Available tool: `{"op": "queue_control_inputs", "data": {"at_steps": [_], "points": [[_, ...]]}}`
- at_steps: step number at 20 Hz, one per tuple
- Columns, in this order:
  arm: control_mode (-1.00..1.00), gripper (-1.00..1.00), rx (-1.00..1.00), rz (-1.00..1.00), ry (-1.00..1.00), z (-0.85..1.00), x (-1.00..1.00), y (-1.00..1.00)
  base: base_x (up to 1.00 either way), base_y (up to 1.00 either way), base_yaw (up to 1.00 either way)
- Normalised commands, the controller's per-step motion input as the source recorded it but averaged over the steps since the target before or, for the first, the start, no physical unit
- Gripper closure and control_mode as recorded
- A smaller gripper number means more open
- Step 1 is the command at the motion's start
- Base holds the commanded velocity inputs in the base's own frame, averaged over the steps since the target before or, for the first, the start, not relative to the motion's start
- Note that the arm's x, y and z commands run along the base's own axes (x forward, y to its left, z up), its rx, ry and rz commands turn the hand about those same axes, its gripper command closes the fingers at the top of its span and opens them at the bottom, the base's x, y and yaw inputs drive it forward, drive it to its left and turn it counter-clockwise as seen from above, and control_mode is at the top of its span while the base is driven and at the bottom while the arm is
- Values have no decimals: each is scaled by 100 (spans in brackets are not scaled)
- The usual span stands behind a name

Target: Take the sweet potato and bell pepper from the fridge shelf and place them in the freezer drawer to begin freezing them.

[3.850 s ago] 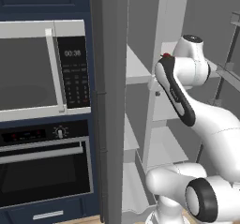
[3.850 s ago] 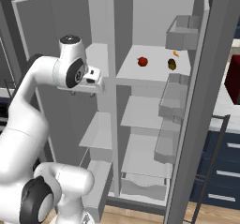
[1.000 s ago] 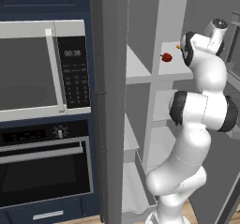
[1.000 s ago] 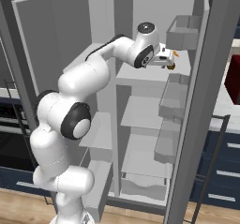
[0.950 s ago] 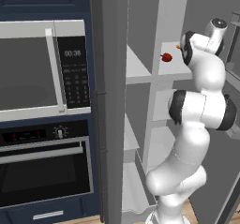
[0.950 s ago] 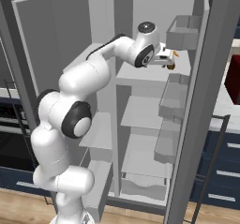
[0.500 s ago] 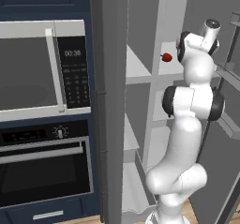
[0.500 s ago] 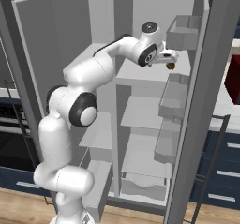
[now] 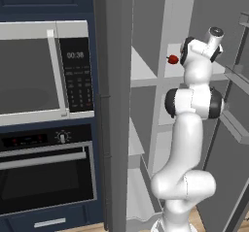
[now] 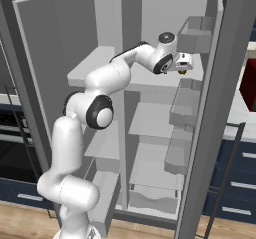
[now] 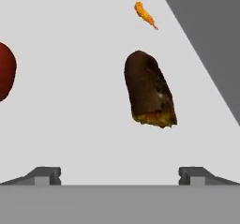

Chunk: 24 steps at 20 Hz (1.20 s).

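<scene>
Dark finger tips of the end effector (image 11: 120, 175) sit wide apart at the bottom of the hand view, nothing between them. Spread fully, no contact with anything.

Change since a second ago: arm has barely moved in the left base view, wrist still at upper right of that frame; in the right base view the end effector (image 10: 183, 67) has pushed deeper toward the upper right, over the far end of the fridge shelf (image 10: 100, 63). Means the reach is lining up on the first pick, not yet grasping.

Sweet potato (image 11: 149, 90) sits centre-right in the hand view, just above the finger line, long axis running roughly up-down the frame, lying on the pale shelf (image 11: 70, 124). It falls between the two tips sideways, so a straight advance looks enough — judgement only.

Bell pepper (image 11: 5, 78) is cut by the left edge of the hand view, well apart from the potato; also seen as a red dot (image 9: 172, 59) at upper centre-right of the left base view, just left of the wrist.

Orange sliver (image 11: 145, 15) at top of hand view, beyond the potato, not a target.

Freezer drawer (image 10: 156, 199) at lower centre of the right base view, far below. Nothing moved there yet; both items still to go.
</scene>
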Motion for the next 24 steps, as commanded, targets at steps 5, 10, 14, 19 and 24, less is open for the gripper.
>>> {"op": "queue_control_inputs", "data": {"at_steps": [5,10,14,19,24], "points": [[-100,-100,0,8,0,-14,42,-9,0,0,0],[-100,-100,0,6,0,4,37,-5,0,0,0],[-100,-100,-1,0,0,17,19,-13,0,0,0],[-100,-100,-1,0,-1,3,24,-18,0,0,0],[-100,-100,0,2,2,-50,38,0,0,0,0]]}}
